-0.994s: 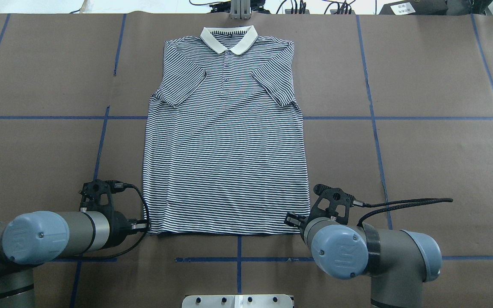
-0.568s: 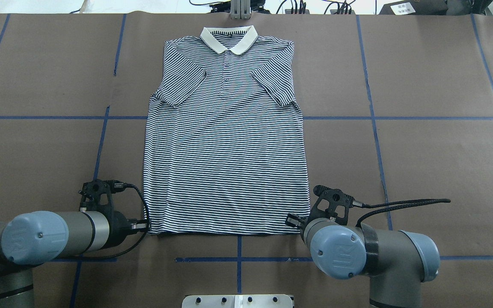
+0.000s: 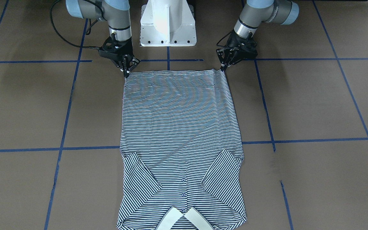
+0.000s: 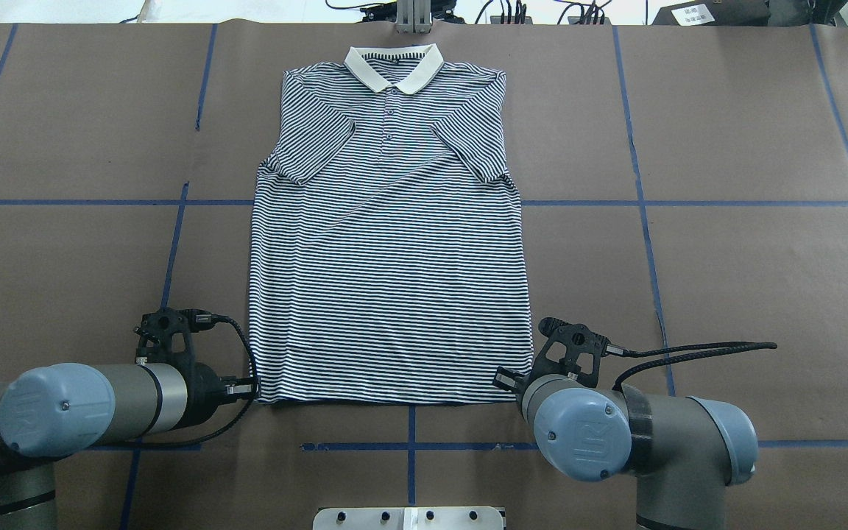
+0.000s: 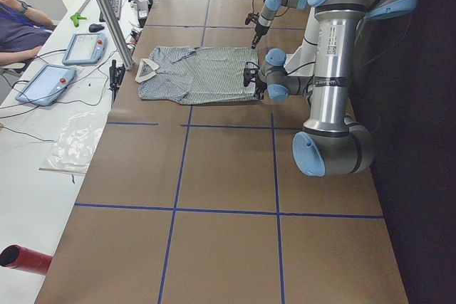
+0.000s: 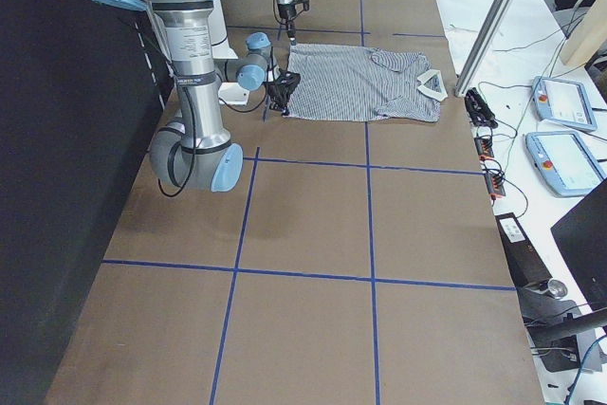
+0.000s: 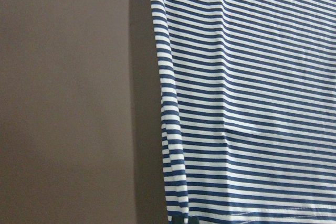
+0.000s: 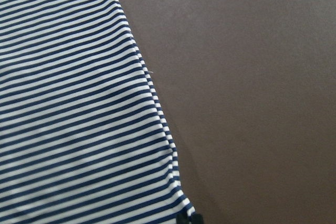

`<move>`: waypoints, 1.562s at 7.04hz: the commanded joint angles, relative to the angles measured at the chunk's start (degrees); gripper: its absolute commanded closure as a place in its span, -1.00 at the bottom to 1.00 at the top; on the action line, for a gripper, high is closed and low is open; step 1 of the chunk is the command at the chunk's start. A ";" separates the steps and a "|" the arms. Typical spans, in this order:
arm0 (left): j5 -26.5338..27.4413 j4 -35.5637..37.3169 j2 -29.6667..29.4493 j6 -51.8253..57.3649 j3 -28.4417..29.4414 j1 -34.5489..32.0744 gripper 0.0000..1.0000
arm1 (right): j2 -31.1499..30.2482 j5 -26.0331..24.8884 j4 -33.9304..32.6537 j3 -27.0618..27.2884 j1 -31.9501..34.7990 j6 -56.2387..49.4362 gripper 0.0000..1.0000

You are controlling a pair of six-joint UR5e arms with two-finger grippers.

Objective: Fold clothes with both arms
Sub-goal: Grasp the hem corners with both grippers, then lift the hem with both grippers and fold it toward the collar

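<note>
The navy-and-white striped polo shirt (image 4: 387,258) lies flat on the brown surface (image 4: 726,280). The left pincer (image 3: 223,67) and the right pincer (image 3: 126,74) are each clamped on a hem corner.

A brown table (image 4: 726,280) is marked into squares by blue tape lines (image 4: 689,203). A white pedestal base (image 3: 168,24) stands at its edge. Beside the table lie two teach pendants (image 5: 84,48), a clear plastic sheet (image 5: 75,144) and a red cylinder (image 5: 25,259).

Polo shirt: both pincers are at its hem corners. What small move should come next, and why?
Probably lift both corners slightly together. The left pincer and right pincer seem closed on the hem corners of the polo shirt, which lies flat, sleeves folded in.
</note>
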 commanded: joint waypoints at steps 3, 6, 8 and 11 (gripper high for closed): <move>-2.18 14.59 0.50 -0.04 -14.88 -0.14 1.00 | -7.25 1.57 -4.01 19.20 0.99 -0.49 1.00; -9.91 42.12 -3.16 0.39 -37.15 -0.57 1.00 | -6.85 9.29 -25.44 41.21 1.86 -0.49 1.00; -9.85 43.42 -9.31 4.41 -30.64 -2.23 1.00 | -0.65 9.66 -26.02 35.32 4.39 -2.15 1.00; -10.19 43.33 -20.28 16.19 -14.23 -17.41 1.00 | 10.43 15.78 -25.14 19.25 21.14 -12.33 1.00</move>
